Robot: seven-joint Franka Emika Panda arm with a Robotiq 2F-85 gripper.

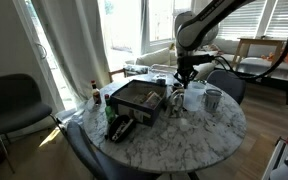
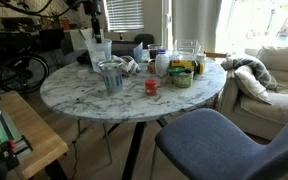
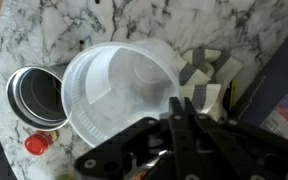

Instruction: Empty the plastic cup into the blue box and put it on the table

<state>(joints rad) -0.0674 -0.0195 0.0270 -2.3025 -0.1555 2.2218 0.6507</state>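
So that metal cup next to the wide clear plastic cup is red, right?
Not quite. The metal cup next to the wide clear plastic cup is grey, not red, as the wrist view shows. Only the small round object beside it is red.

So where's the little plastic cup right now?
In the wrist view the plastic cup is mid-picture, open side up, close beside the grey metal cup, with the gripper at its rim.

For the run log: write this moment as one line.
cup: upright, held above table | hand: gripping cup rim | box: on table
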